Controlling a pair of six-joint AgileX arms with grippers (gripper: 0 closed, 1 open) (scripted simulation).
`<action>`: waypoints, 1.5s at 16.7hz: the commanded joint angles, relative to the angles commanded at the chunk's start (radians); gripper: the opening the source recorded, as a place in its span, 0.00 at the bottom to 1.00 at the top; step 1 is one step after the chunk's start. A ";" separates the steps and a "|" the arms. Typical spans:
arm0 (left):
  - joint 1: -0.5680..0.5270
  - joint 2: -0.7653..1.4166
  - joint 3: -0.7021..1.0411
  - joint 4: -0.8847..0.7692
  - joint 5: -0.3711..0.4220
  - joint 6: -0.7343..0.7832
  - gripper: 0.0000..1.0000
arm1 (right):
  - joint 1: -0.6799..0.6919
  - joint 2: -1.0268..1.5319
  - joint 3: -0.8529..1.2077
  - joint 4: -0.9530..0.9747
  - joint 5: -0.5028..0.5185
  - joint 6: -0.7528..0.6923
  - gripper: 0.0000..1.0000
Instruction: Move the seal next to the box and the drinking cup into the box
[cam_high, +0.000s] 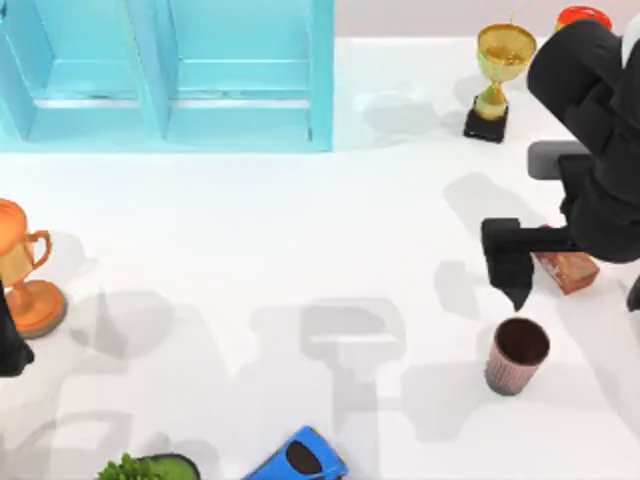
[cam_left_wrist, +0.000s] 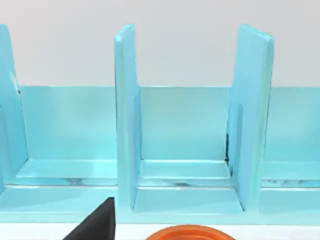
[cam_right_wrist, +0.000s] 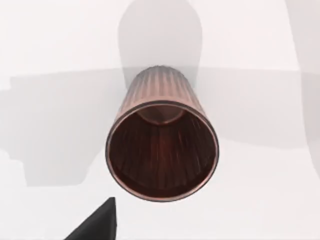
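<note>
While the left arm idles at the table's left edge, the right gripper (cam_high: 517, 290), its finger spread unclear, hangs just above the upright cup (cam_high: 517, 356), with the seal (cam_high: 566, 268) beside it.

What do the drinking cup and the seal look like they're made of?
The drinking cup looks like brown metal or glazed plastic: fine vertical ribs, a thin rim with a soft sheen, a dark inside. The seal looks like stone: reddish-brown, mottled, matte, with squared sides. It is a render, so neither is certain.

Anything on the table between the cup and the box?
No. In the top view, only bare table lies between the cup and the box.
</note>
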 joint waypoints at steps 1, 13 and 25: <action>0.000 0.000 0.000 0.000 0.000 0.000 1.00 | 0.018 -0.012 -0.018 0.011 -0.001 0.018 1.00; 0.000 0.000 0.000 0.000 0.000 0.000 1.00 | 0.025 0.042 -0.179 0.231 -0.002 0.026 1.00; 0.000 0.000 0.000 0.000 0.000 0.000 1.00 | 0.028 0.071 -0.253 0.334 -0.002 0.029 0.70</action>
